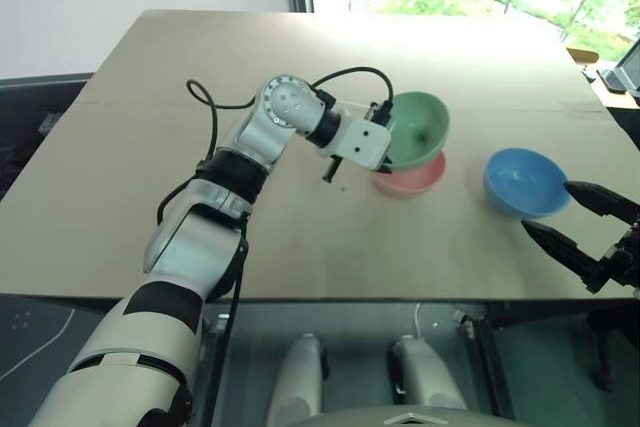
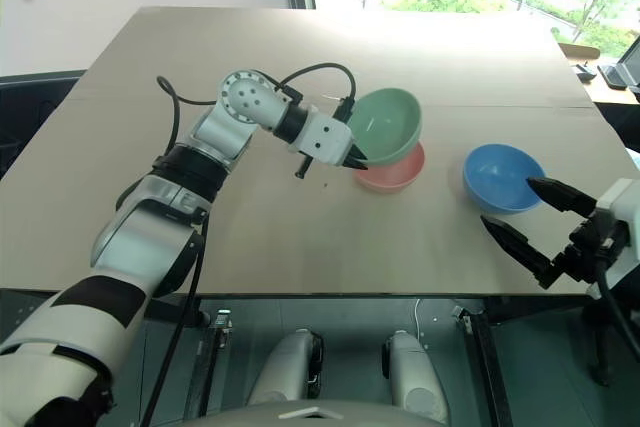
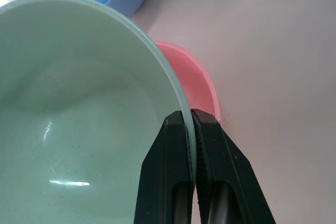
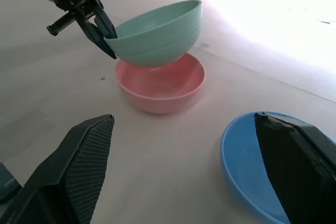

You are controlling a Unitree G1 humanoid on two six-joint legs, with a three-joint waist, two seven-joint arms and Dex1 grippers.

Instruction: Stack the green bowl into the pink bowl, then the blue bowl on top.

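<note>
Clearly the left tool (image 3: 191,124) is clamped on the near rim of the green bowl (image 1: 418,129), its 2 black fingers (image 3: 170,171) pressed together with the thin rim between them. It holds the green bowl tilted just above the pink bowl (image 4: 160,85); in the right wrist view the green bowl's underside sits over the pink bowl's opening, and whether the 2 touch cannot be told. The pink bowl stands upright on the tan counter (image 1: 300,227), near its middle.

To the right of the pink bowl, a little nearer the robot and apart from it, the blue bowl (image 1: 525,182) rests upright on the counter. The right tool (image 2: 520,212) is further right of the pink bowl, just beside the blue bowl at its near right side, with its fingers (image 2: 515,242) spread wide apart and nothing between them. One finger tip reaches next to the blue bowl's rim; the other lies lower, closer to the counter's front edge.
</note>
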